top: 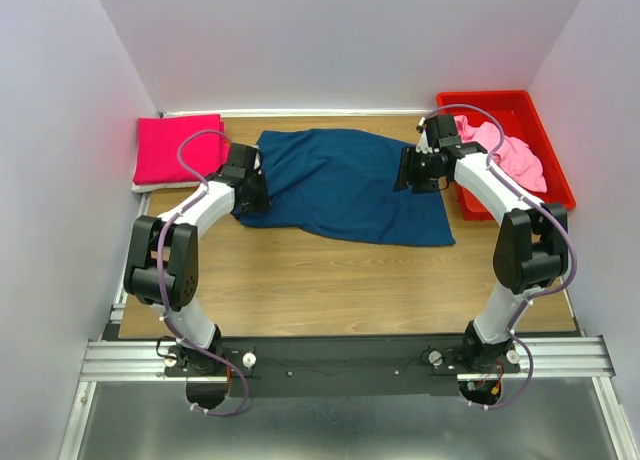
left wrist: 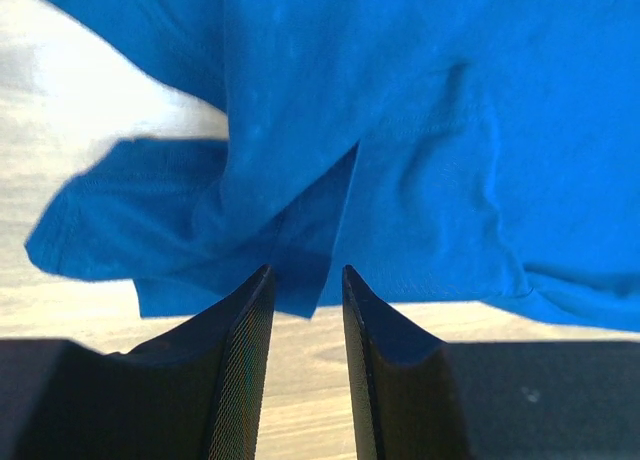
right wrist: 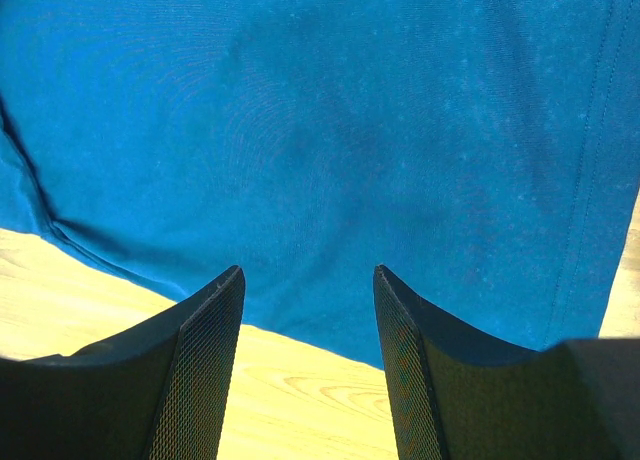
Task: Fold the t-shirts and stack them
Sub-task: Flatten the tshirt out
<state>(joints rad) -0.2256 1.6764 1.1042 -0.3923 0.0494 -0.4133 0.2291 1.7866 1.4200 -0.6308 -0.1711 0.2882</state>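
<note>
**Both jaws apart at the ends of the navy tee**

The left jaws stand apart with a narrow gap, their dark ribbed fingers (left wrist: 245,360) tipped at a hanging fold of the navy t-shirt (left wrist: 420,130); a point of cloth dips between the tips, but bare wood shows through the gap below it and nothing looks pinched; a sleeve spreads flat to the left of that fold; the right jaws stand wide apart, fingertips (right wrist: 205,380) just past the shirt's hem, over the cloth, with navy cloth between the tips and the table's wood below it; the cloth (right wrist: 320,130) ahead of them lies smooth, a stitched seam running down its right side

From above, the navy t-shirt (top: 345,180) lies spread across the middle of the table (top: 330,290), plain side up, no print to be seen; the left arm (top: 200,215) reaches to its left end, the right arm (top: 490,180) to its right end near the far edge; a magenta t-shirt (top: 178,148) lies folded at the far left corner of the table, well apart from the navy one; a light pink t-shirt (top: 515,152) lies bunched inside the red bin (top: 500,97) at the far right, just beside the right arm
</note>
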